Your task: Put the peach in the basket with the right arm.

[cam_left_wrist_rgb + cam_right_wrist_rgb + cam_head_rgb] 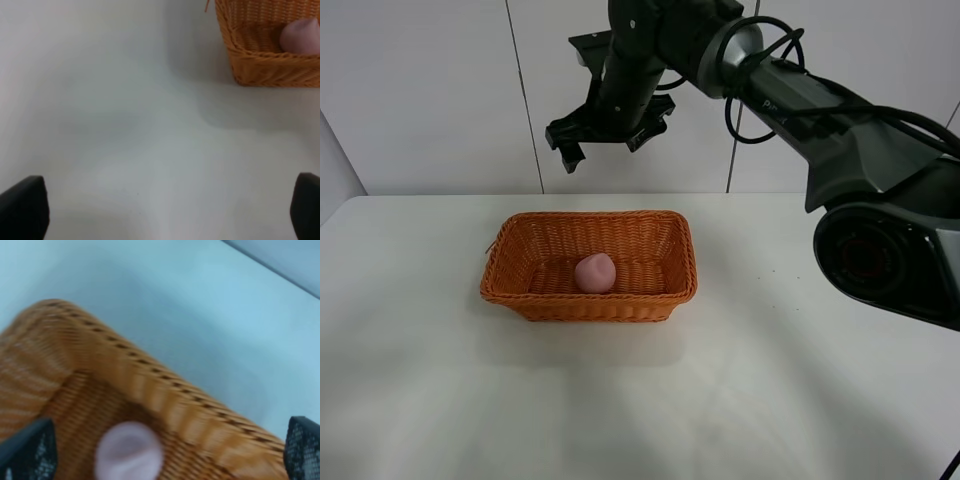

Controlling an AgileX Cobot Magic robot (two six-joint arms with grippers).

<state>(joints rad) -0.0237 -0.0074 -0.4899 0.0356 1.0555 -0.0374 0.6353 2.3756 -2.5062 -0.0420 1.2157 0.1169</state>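
High camera overlooks the table point(420, 400); both wrist views look down — sharing the basket point(590, 305).

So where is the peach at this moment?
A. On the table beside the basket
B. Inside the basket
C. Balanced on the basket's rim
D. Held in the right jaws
B: the peach lies on the floor of the basket, and the right jaws hang open and empty above it.
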